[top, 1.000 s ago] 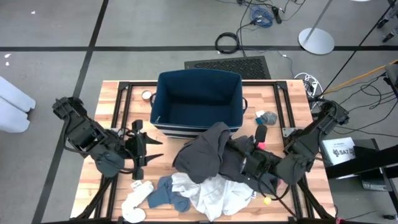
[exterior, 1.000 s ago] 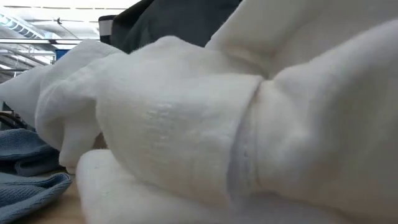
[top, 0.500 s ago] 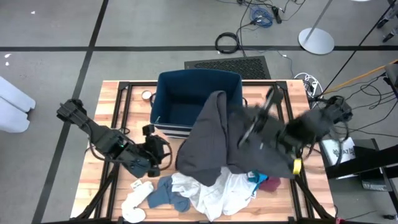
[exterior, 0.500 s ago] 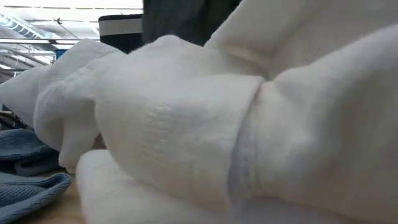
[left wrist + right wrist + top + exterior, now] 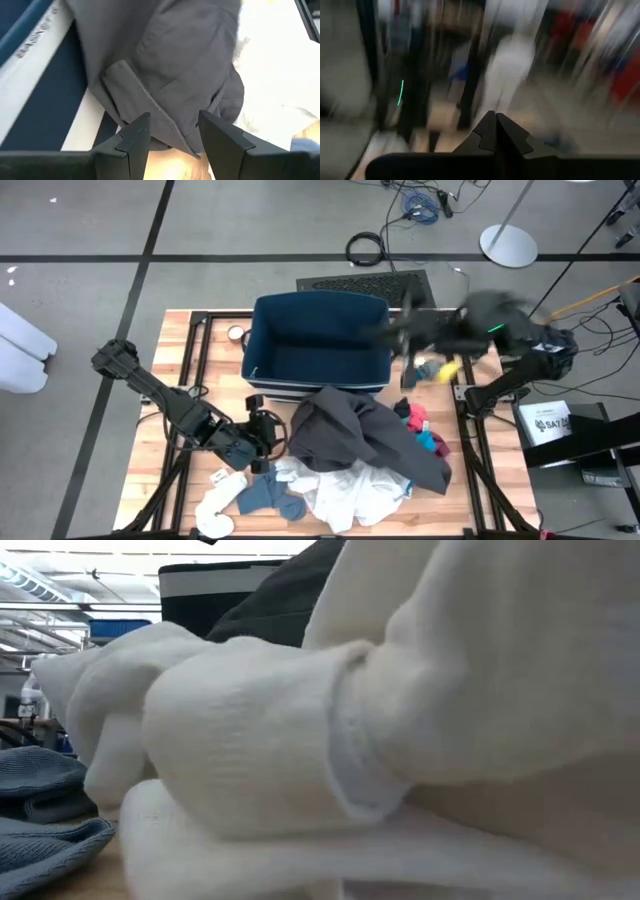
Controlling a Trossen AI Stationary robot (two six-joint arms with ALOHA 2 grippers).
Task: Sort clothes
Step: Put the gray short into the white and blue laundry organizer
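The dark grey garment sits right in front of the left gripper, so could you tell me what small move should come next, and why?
Probably ease the left gripper forward and close on the dark grey garment. Its fingers are open with the garment's hem just ahead, beside the navy bin. The right gripper is shut, empty, swung up by the bin's right end.

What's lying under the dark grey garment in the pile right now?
Under the dark grey garment a white garment shows at the near side, with teal-blue and red-pink pieces showing toward the right arm's side. Whatever lies beneath its middle is covered.
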